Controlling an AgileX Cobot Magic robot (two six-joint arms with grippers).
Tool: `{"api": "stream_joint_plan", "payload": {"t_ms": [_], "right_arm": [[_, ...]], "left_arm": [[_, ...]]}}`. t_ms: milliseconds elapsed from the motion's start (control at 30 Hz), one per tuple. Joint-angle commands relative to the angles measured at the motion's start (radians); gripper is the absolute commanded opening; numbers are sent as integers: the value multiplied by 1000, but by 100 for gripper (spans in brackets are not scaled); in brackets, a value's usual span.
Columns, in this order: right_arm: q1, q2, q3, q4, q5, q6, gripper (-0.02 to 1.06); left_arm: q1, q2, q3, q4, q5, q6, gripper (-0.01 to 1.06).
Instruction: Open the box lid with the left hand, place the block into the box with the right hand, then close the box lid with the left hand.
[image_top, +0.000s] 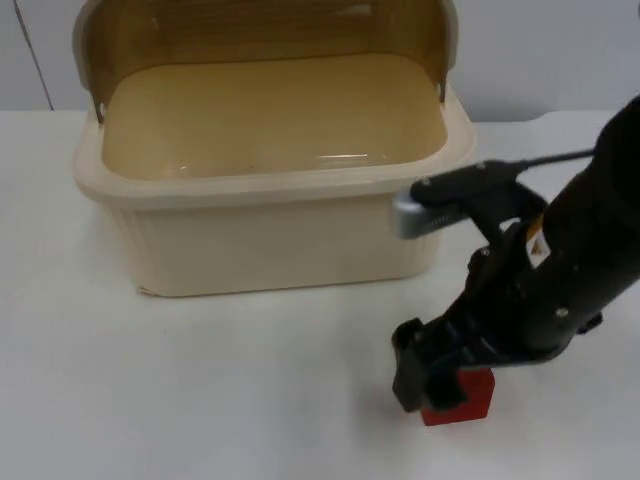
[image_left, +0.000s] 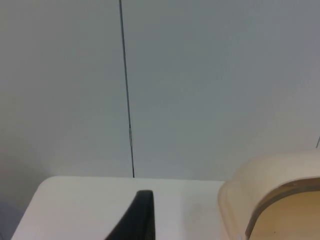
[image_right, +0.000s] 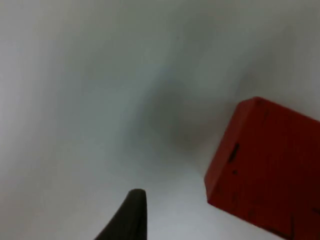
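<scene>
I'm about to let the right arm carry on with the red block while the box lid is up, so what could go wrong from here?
1. The right gripper is low over the red block on the table; an off-centre grip could push the block aside.
2. The box has a tall front wall, so a low carry may strike its rim.
3. The raised lid could drop if bumped.

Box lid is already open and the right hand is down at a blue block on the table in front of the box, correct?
Not quite: the block is red, not blue. The top view shows the right hand down at the small red cube block on the white table in front of the cream plastic box, whose opaque cream lid is open.
</scene>
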Motion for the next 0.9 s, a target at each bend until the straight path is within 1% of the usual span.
{"api": "stream_joint_plan", "payload": {"t_ms": [0, 33, 67, 133, 267, 500, 633, 700, 733, 767, 800, 833, 867], "right_arm": [[2, 16, -4, -29, -33, 48, 105], [2, 21, -4, -52, -43, 70, 105], [2, 21, -4, -52, -43, 70, 105], [2, 24, -4, -81, -71, 112, 105], [0, 38, -4, -81, -115, 118, 105], [0, 130, -4, -77, -208, 151, 105], [0, 130, -4, -77, -214, 151, 104], [0, 130, -4, -77, -214, 151, 98], [0, 130, -4, -77, -214, 151, 98], [0, 130, -4, -77, -212, 151, 89], [0, 130, -4, -77, -205, 160, 76], [0, 130, -4, -77, -192, 171, 56], [0, 130, -4, -77, -187, 173, 39]], "left_arm": [[-7, -5, 2, 5, 1, -7, 105], [-7, -5, 2, 5, 1, -7, 105], [-7, -5, 2, 5, 1, -7, 105], [-7, -5, 2, 5, 1, -7, 105], [-7, -5, 2, 5, 1, -7, 105], [-7, -5, 2, 8, 1, -7, 105], [-7, -5, 2, 8, 1, -7, 105], [-7, -5, 2, 8, 1, -7, 105], [-7, -5, 2, 8, 1, -7, 105], [-7, -5, 2, 8, 1, -7, 105], [-7, -5, 2, 8, 1, -7, 105], [-7, -5, 2, 8, 1, -7, 105], [-7, -5, 2, 8, 1, -7, 105]]}}
